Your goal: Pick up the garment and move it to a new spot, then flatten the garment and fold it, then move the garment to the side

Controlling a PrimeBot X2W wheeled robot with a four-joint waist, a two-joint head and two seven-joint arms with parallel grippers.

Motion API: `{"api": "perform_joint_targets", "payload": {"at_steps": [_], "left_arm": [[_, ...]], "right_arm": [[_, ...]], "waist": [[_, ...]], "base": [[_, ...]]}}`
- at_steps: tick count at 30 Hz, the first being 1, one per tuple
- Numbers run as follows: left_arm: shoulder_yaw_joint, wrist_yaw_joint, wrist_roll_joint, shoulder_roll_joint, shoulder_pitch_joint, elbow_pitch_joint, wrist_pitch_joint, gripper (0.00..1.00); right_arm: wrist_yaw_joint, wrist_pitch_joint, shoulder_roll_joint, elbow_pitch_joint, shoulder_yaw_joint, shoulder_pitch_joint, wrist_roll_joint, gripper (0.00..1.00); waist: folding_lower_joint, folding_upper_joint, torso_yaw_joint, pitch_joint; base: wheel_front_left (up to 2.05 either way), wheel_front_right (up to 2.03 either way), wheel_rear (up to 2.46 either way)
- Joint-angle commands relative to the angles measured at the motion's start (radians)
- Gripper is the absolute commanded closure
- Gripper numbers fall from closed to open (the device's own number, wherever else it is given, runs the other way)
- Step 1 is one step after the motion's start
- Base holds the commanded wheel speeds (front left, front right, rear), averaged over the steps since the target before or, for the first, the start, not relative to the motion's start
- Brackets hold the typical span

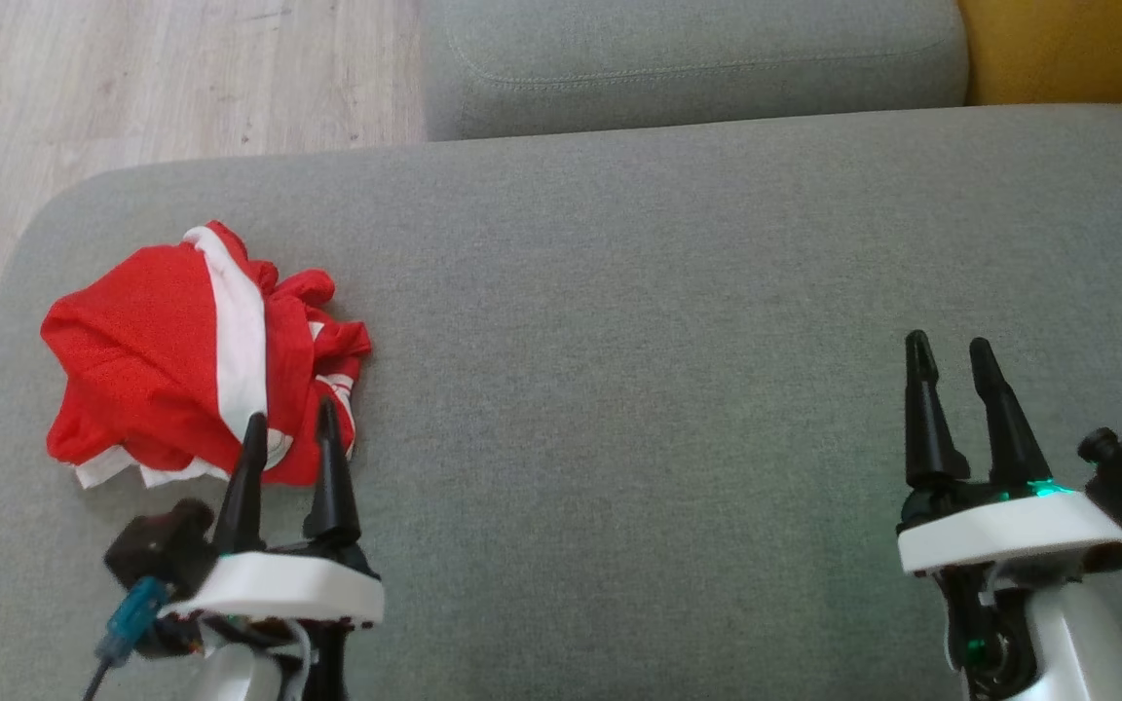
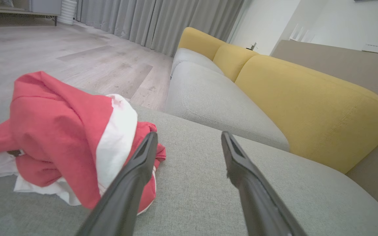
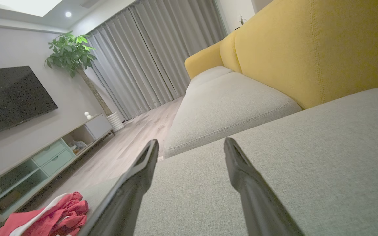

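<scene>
Jaws apart on left gripper (image 1: 291, 411) and right gripper (image 1: 948, 341), nothing between either pair.

Head view: crumpled red-and-white garment (image 1: 152, 350) right at left fingertips, on grey sofa seat (image 1: 619, 341); contact impossible to tell. Well away to left of right gripper.

Left wrist view: fingers spread, garment (image 2: 54, 131) heaped left of left finger, partly behind it; bare seat between tips.

Right wrist view: fingers spread over bare seat, garment (image 3: 44, 213) far off, low left. Yellow backrest (image 3: 307, 49) ahead, right.

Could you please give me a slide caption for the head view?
Crumpled red-and-white garment on grey sofa cushion, open left claw near its edge.
</scene>
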Motion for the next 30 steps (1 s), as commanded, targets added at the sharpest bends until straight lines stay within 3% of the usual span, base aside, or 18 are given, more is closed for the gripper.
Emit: {"api": "perform_joint_targets", "payload": {"at_steps": [1,22,26,30], "left_arm": [[0.007,0.01,0.031,0.018,-0.059,-0.036,-0.016,0.0],[-0.26,0.163,0.302,0.134,-0.162,0.019,-0.077,0.0],[-0.257,0.181,0.274,0.122,-0.157,0.004,-0.086,0.0],[-0.207,0.169,0.205,0.097,-0.13,-0.038,-0.098,0.0]], "right_arm": [[0.0,-0.016,-0.007,-0.046,0.022,-0.046,-0.034,0.0],[-0.001,-0.078,-0.008,-0.08,0.07,-0.04,-0.38,0.0],[-0.001,-0.087,-0.008,-0.082,0.07,-0.037,-0.385,0.0],[-0.001,-0.098,-0.008,-0.071,0.06,-0.027,-0.363,0.0]], "waist": [[0.0,0.0,0.0,0.002],[0.0,0.0,0.002,-0.001],[0.0,0.0,0.003,0.002],[0.0,0.0,0.003,0.003]], "base": [[0.0,0.0,0.0],[0.0,0.0,0.0],[0.0,0.0,0.0],[0.0,0.0,0.0]]}}
